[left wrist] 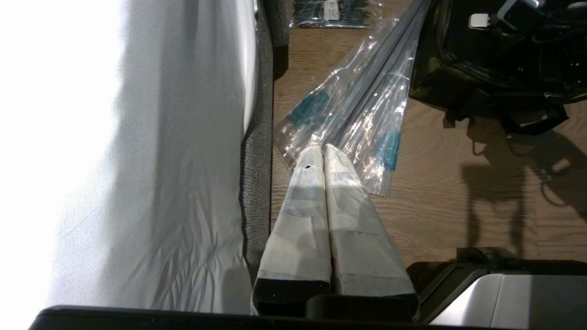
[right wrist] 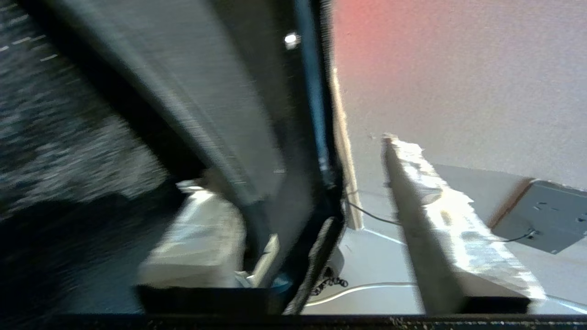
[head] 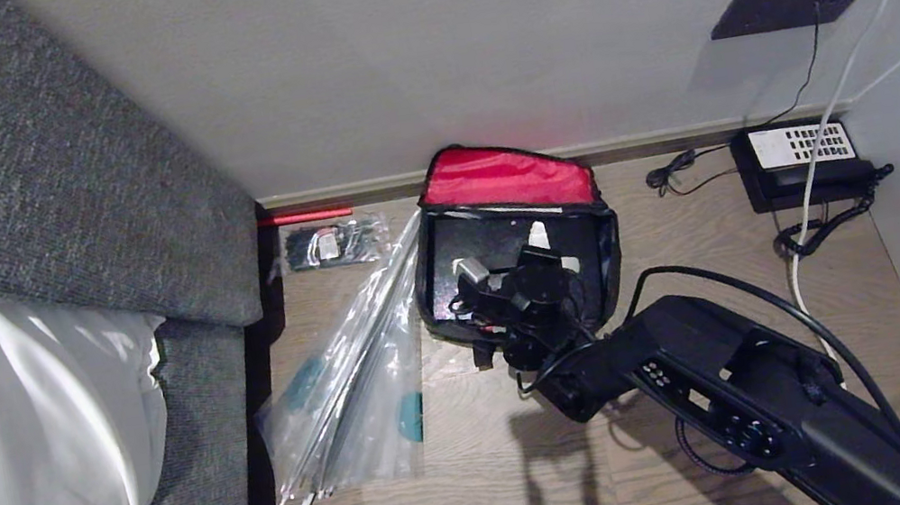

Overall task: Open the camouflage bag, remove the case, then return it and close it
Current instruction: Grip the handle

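My right end effector (head: 507,266) sits mid-frame in the open camouflage bag (head: 608,240), fingers apart astride its wall; closing now risks pinching fabric, dragging the bag.

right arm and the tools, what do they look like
The right arm is a chunky matte black shell with small pale markings and a black cable looping over it. Its right tool has long tapered fingers wrapped in off-white tape. The left tool has the same pale taped fingers on black bases.
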